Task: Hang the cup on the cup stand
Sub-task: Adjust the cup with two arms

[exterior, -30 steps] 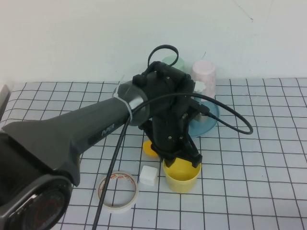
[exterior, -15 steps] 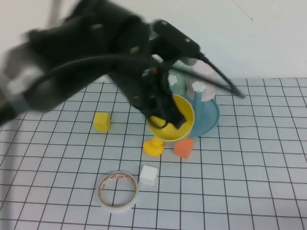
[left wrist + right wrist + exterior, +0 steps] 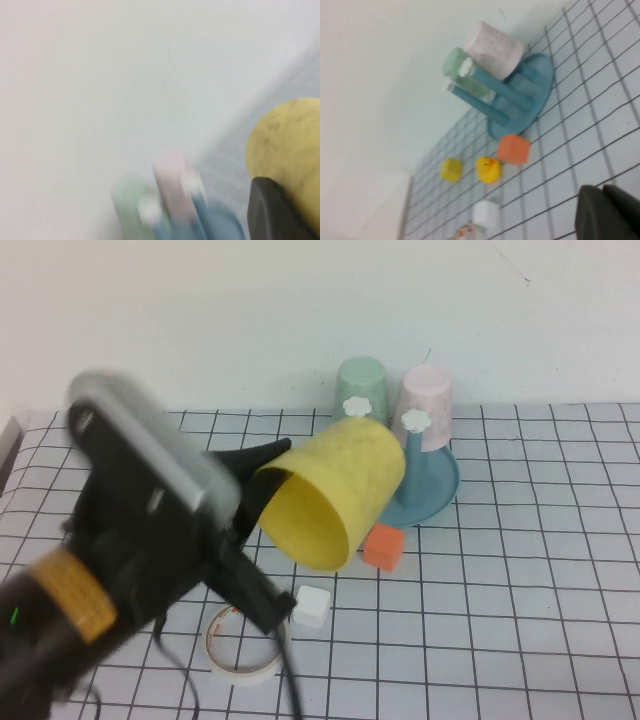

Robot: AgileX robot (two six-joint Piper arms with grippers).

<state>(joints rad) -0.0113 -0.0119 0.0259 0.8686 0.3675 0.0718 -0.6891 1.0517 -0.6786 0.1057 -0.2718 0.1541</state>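
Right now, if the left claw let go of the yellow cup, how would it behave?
The yellow cup, held tipped sideways in the shut left claw above the table, would probably drop and roll in a curve, being round and tapered. It looks like thin plastic, so likely light and unbreakable. The right claw, shut, is parked apart.

A robotics test bench is suggested: a white worktop (image 3: 560,620) ruled with a black grid is set against a bare white wall (image 3: 300,310), with small toy props scattered near a blue plastic cup stand (image 3: 430,495).
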